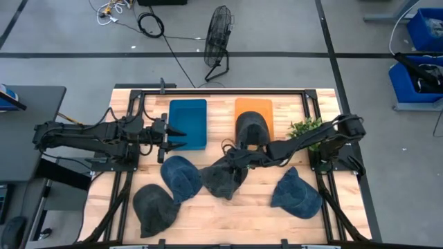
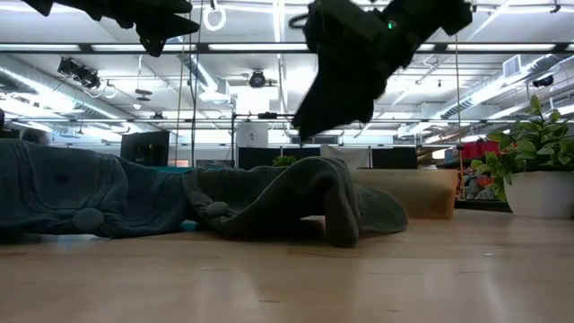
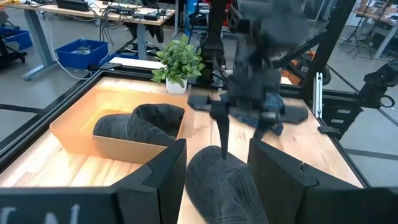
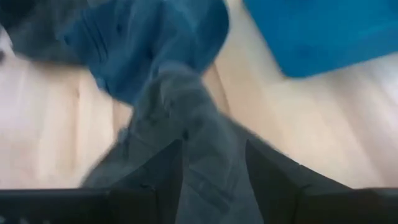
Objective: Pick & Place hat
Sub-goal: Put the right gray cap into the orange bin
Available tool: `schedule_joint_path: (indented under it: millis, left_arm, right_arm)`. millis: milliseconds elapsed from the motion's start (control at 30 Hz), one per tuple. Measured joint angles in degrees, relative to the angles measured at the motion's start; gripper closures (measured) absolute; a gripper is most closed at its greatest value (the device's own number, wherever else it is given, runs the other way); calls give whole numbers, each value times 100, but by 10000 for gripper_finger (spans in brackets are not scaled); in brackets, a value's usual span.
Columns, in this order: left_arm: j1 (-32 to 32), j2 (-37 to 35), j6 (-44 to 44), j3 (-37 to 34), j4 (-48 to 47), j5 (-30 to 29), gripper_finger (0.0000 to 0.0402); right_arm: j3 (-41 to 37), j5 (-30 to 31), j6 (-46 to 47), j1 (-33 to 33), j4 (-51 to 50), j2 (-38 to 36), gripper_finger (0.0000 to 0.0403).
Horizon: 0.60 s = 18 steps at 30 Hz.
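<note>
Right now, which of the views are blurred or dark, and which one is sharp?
High view: sharp and evenly lit. Right wrist view: motion blur smears the grey hat and the blue hat. Left wrist view: the right arm is blurred. Low view: the arms are dark shapes against bright ceiling lights.

Potted plant (image 1: 305,128) at the table's right edge, white pot, leafy; it also shows far right in the low view. Wooden tabletop (image 1: 242,207) w/ black frame rails round it. Off the table: floor fan (image 1: 217,43) on a stand, tilted, behind the far edge. Black cable coil (image 1: 150,25) near it, white cable bundle (image 1: 111,8) further left. Blue crates (image 1: 423,28) at far right, grey desk (image 1: 31,111) on the left.
</note>
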Motion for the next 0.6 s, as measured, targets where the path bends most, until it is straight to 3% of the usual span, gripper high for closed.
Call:
schedule_joint_path:
  millis: [300, 600]
  left_arm:
    - [0, 0, 4, -1, -2, 0, 223]
    - [-1, 0, 7, -2, -4, 0, 223]
  right_arm:
    - [0, 468, -87, 105, -28, 489, 224]
    - [4, 499, -90, 112, -79, 798, 236]
